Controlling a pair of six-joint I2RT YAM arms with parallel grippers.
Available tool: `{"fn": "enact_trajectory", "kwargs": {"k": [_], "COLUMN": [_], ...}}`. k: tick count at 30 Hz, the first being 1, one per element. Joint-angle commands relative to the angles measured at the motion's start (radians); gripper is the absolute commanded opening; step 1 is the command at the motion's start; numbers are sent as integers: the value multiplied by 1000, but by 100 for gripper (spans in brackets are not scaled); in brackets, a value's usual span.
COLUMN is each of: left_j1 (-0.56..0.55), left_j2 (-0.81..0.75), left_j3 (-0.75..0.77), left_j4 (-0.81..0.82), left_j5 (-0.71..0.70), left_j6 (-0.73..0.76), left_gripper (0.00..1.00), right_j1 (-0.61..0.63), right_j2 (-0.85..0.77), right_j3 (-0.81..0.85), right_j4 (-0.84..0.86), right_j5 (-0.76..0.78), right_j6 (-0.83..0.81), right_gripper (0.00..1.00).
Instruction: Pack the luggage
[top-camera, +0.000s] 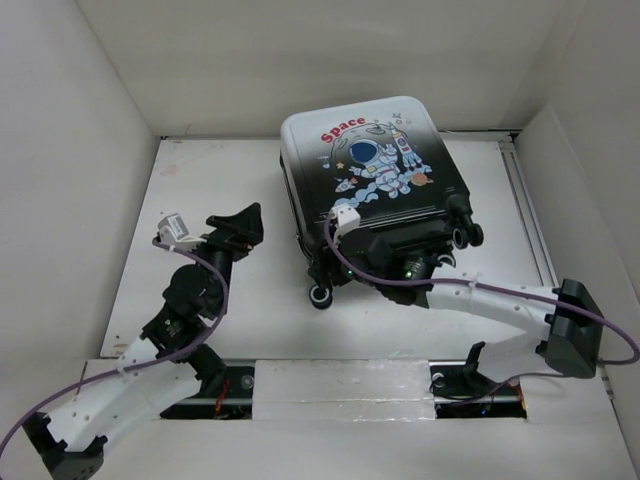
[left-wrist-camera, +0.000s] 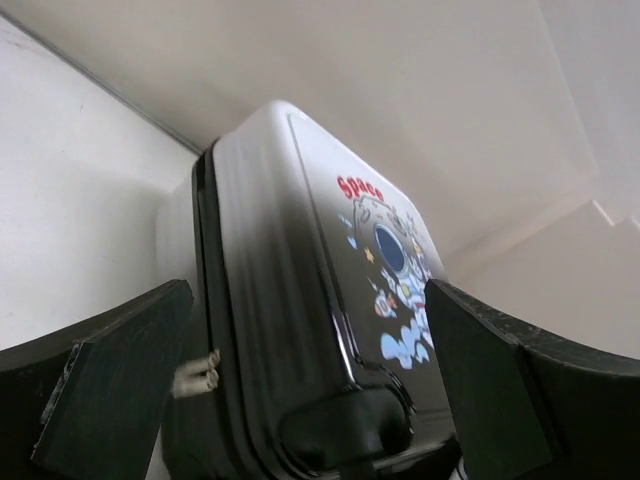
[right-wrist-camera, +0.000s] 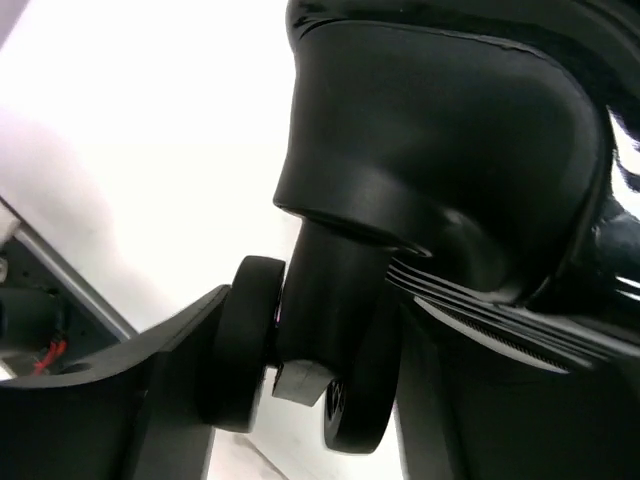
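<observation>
**Swivelling wheel, unbraced case: a slip is waiting**

Top view: the luggage (top-camera: 375, 170) is lying shut, print side up, toward the back of the table (top-camera: 200, 190), with its wheels pointing at the arms. The left gripper (top-camera: 238, 222) is hovering wide open just off its left edge, holding nothing. The right gripper (top-camera: 400, 262) is sitting at the wheel end.

Left wrist view: the shell (left-wrist-camera: 300, 260) is showing between the spread fingers (left-wrist-camera: 110, 380) without touching them, so nothing is bracing that side.

Right wrist view: a caster wheel (right-wrist-camera: 250, 350) is sitting between the half-parted jaws, with one finger (right-wrist-camera: 130, 400) lying against it. Whether it is truly clamped, I cannot tell. A pull from here is risking the caster turning and slipping free, or the glossy case skidding and pivoting on the table.
</observation>
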Motion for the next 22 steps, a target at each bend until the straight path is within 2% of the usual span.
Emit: {"fn": "enact_trajectory", "kwargs": {"k": [1, 2, 7, 12, 17, 18, 22], "left_j1": [0, 0, 0, 0, 0, 0, 0], "left_j2": [-28, -45, -148, -221, -180, -169, -148], "left_j3": [106, 120, 109, 54, 54, 54, 5], "left_j4": [-114, -158, -137, -60, -51, -39, -14], "left_j5": [62, 73, 111, 197, 321, 381, 388], "left_j6": [-6, -6, 14, 34, 25, 25, 36], "left_gripper": [100, 100, 100, 100, 100, 100, 100], "right_j1": [94, 94, 103, 103, 103, 103, 103], "right_j2": [31, 31, -68, -209, -420, -447, -516], "right_j3": [94, 105, 125, 162, 72, 53, -62], "right_j4": [147, 147, 85, -51, -111, -111, -47], "right_j5": [-218, -218, -184, -48, 153, 187, 200], "right_j6": [-93, -93, -104, -113, -113, -113, -113], "right_gripper": [69, 99, 100, 100, 100, 100, 100]}}
